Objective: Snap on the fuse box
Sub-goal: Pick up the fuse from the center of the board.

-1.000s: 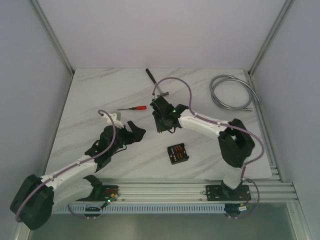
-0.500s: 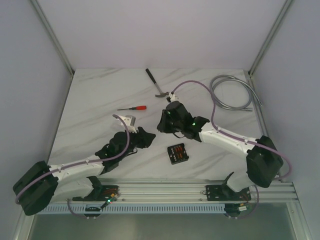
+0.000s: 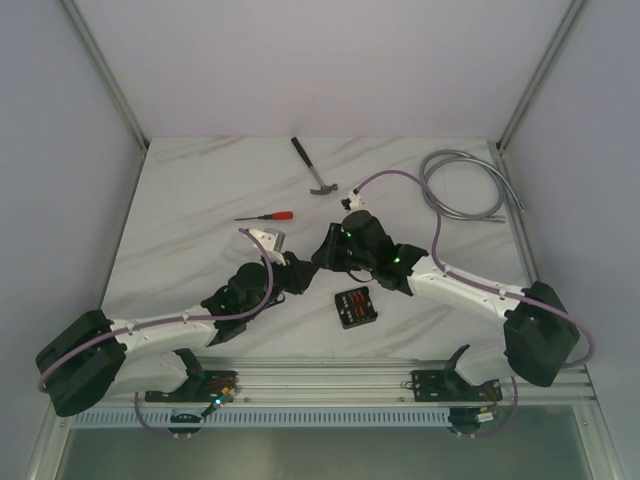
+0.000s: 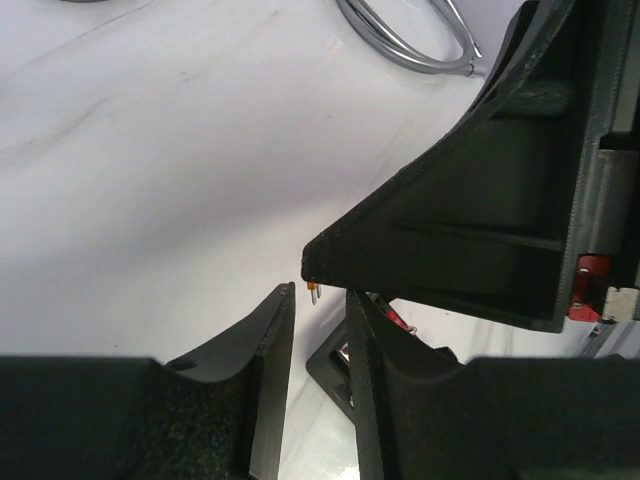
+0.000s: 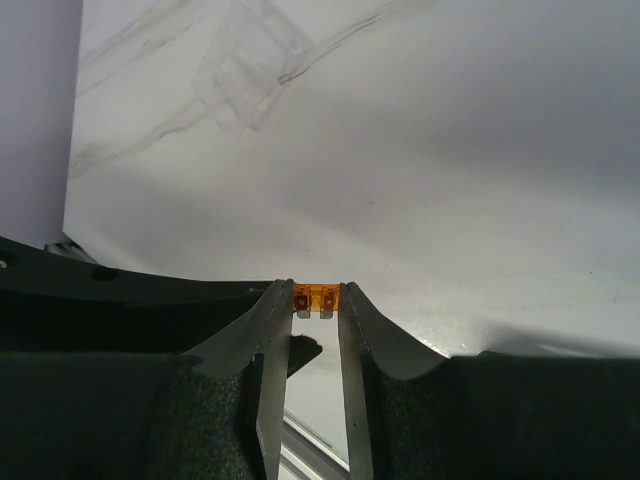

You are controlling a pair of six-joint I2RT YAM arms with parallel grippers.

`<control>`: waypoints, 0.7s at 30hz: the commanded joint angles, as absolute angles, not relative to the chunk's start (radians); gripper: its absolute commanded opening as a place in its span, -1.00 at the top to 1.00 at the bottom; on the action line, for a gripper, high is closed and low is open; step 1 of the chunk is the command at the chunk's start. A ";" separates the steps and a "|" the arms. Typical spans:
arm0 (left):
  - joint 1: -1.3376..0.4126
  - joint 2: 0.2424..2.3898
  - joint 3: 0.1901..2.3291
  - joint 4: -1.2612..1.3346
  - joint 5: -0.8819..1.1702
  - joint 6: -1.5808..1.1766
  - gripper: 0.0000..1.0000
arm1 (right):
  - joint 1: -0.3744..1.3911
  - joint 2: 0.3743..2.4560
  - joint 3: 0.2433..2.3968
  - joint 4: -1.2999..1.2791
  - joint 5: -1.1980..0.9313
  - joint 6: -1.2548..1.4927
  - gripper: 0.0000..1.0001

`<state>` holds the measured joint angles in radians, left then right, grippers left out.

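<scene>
Right gripper pinches an orange fuse just beyond the fuse box; left gripper beside it, narrowly parted, empty.

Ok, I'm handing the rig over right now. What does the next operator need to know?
Right gripper: shut on an orange fuse, pinched at the fingertips.
Left gripper: jaws narrowly apart and empty, tips close under the fuse; contact unclear.
Fuse box: flat on the table, just on the base side of both grippers, uncovered, red and orange fuses seated inside.
Left to do: probably seat this fuse, then snap the box shut.
</scene>
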<state>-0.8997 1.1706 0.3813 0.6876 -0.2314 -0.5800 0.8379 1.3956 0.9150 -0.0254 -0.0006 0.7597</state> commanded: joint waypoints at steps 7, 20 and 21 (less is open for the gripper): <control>-0.904 1.185 0.418 0.749 -0.255 -0.542 0.52 | 0.847 1.347 0.880 0.039 -0.042 0.804 0.58; -0.906 1.180 0.403 0.765 -0.245 -0.509 1.00 | 0.848 1.325 0.836 0.068 -0.053 0.811 0.54; -0.905 1.179 0.399 0.768 -0.240 -0.503 1.00 | 0.848 1.319 0.829 0.079 -0.052 0.812 0.48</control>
<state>-0.9035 1.1820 0.3878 0.6941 -0.2440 -0.5343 0.8398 1.3491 0.8623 0.0540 -0.0334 0.8005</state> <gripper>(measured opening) 0.018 0.268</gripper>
